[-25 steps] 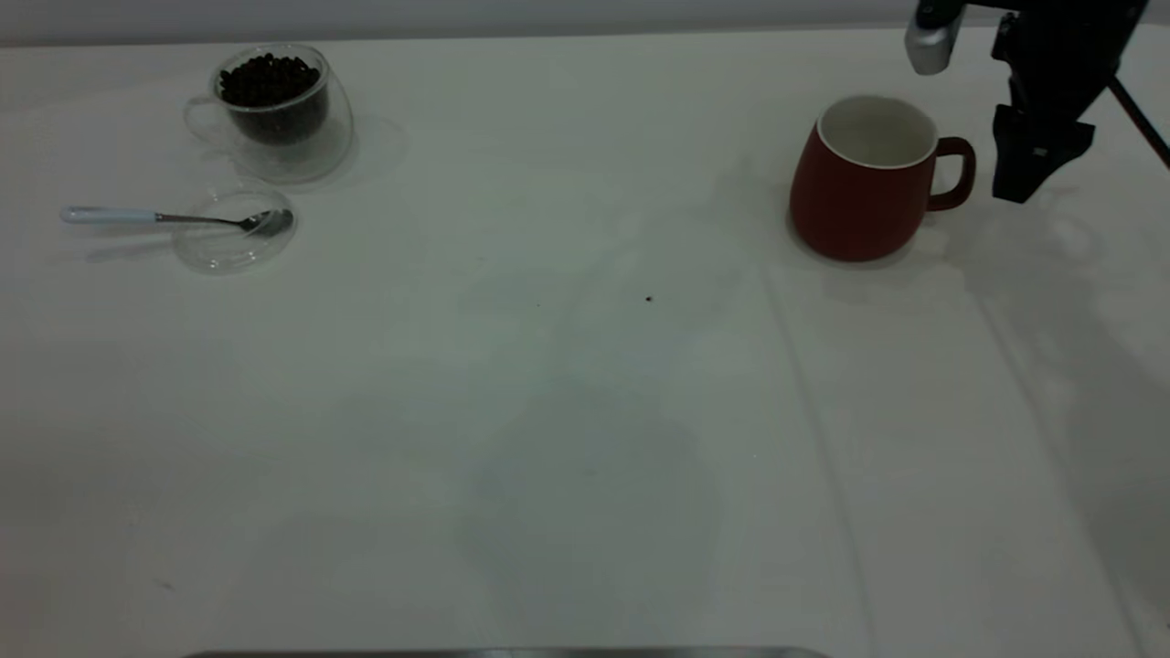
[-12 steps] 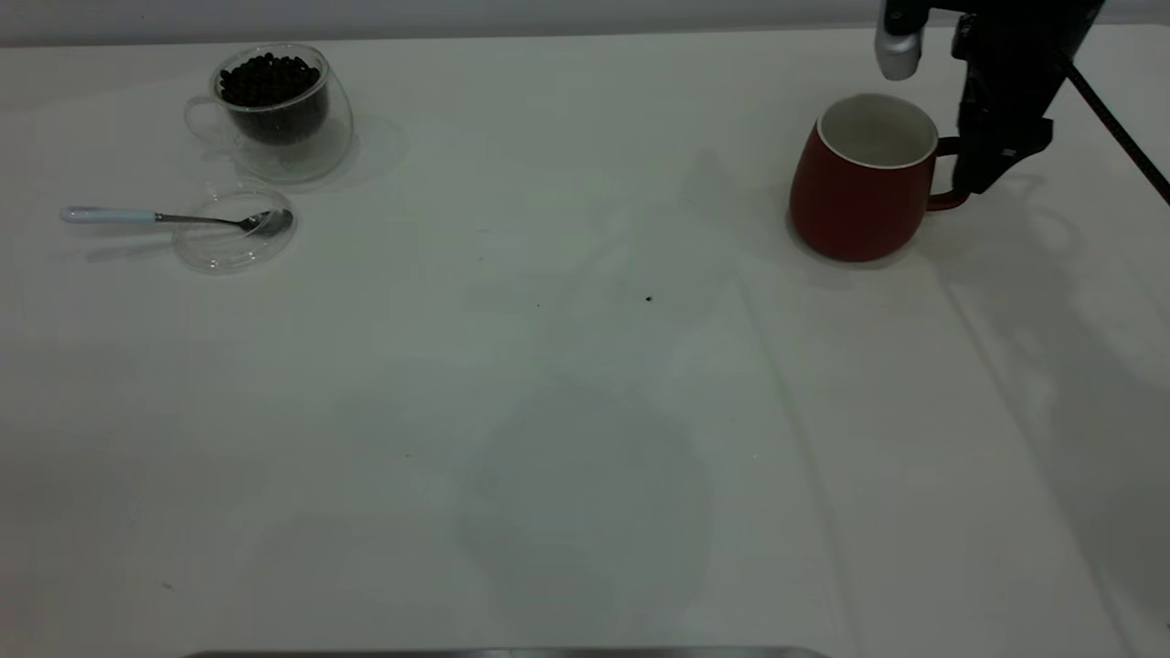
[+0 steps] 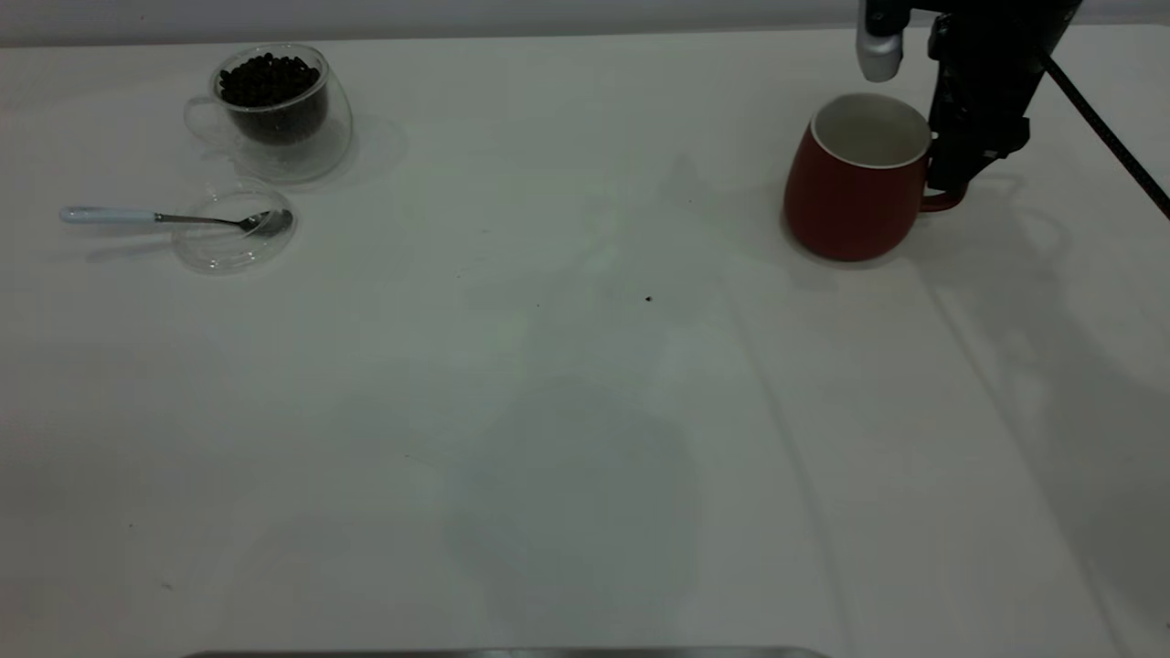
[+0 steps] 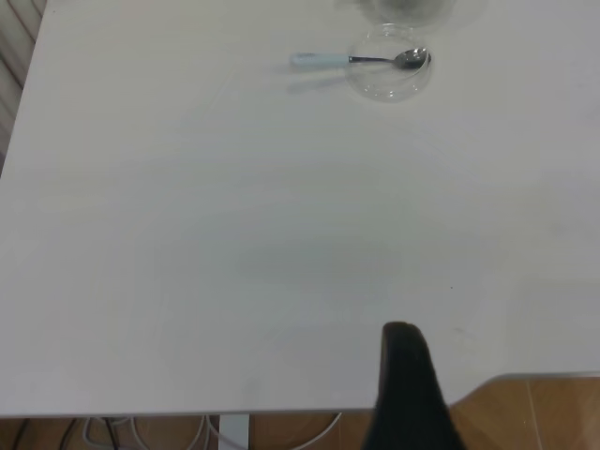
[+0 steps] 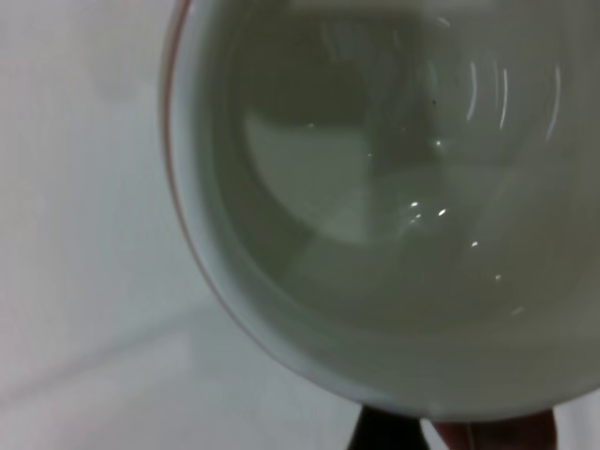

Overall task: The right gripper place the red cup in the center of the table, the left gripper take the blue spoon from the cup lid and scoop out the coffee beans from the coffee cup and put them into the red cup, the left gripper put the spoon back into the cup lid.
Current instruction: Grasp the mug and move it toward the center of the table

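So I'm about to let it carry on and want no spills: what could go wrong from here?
The red cup stands upright with the right gripper at its handle; a poor hold could tip or drop it. Dragging it toward the table centre might make it topple.

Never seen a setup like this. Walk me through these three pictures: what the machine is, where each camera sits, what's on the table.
Two robot arms share a white table. The wide picture comes from a camera outside the rig; the other two from cameras on the arms' wrists. The right gripper is down at the handle of the red cup; its wrist camera looks into the cup's empty white inside. The left gripper hangs back by the table edge. Far off lie the blue spoon, bowl resting in the clear cup lid, and the coffee cup holding coffee beans.
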### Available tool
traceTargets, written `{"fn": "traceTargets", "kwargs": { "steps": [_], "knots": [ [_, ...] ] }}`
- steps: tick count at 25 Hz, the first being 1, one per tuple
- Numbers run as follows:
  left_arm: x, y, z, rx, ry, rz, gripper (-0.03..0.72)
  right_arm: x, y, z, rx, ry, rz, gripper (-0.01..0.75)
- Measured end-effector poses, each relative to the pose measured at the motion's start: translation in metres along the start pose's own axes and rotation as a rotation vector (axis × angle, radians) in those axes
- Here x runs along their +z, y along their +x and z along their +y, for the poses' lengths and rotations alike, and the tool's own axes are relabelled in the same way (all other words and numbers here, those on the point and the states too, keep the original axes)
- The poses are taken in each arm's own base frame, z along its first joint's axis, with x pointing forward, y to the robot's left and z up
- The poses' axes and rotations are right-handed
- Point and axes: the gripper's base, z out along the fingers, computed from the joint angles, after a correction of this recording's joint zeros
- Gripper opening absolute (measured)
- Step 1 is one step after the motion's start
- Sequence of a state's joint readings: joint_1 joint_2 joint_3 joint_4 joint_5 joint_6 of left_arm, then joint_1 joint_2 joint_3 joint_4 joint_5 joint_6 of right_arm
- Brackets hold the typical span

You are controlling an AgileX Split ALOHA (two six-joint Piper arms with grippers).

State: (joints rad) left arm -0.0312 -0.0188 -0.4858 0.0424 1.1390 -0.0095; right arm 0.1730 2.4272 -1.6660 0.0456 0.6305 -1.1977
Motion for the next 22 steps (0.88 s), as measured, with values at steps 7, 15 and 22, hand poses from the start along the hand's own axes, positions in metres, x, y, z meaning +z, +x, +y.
{"fn": "traceTargets", "kwargs": {
  "steps": [7, 15, 22],
  "knots": [
    [0.000, 0.000, 0.000, 0.000, 0.000, 0.000, 0.570, 0.000, -0.007, 0.003, -0.009, -0.009, -0.017, 0.596],
    [0.000, 0.000, 0.000, 0.000, 0.000, 0.000, 0.570, 0.000, -0.017, 0.009, -0.045, -0.020, -0.024, 0.596],
    [0.000, 0.000, 0.000, 0.000, 0.000, 0.000, 0.570, 0.000, -0.031, 0.016, -0.083, -0.028, -0.030, 0.596]
  ]
}}
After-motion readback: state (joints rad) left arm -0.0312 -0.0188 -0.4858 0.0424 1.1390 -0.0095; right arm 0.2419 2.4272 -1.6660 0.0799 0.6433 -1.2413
